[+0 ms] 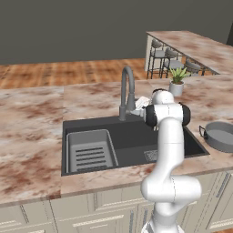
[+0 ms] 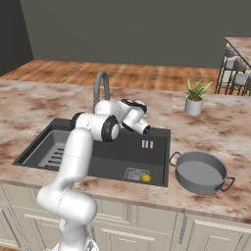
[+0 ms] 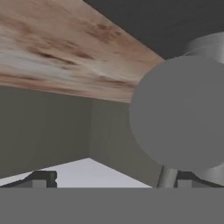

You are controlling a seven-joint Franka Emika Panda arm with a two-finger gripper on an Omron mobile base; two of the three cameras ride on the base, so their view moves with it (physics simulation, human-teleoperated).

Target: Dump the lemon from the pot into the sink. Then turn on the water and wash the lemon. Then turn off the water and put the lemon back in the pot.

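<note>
The lemon (image 2: 145, 178), small, bright yellow and roundish, is seen lying on the floor of the sink (image 2: 108, 162), just beside the square drain grate near the front wall. The sink, a large dark grey rectangular basin, is shown recessed into the marbled tabletop, with a lighter grey ribbed rack insert sitting at its left end (image 1: 89, 152). The pot (image 2: 201, 172), shallow, round and dark grey with small loop handles at two sides, is seen standing upright on the tabletop just to the right of the sink, its inside showing bare grey. No stream of water is being seen at the spout.
</note>
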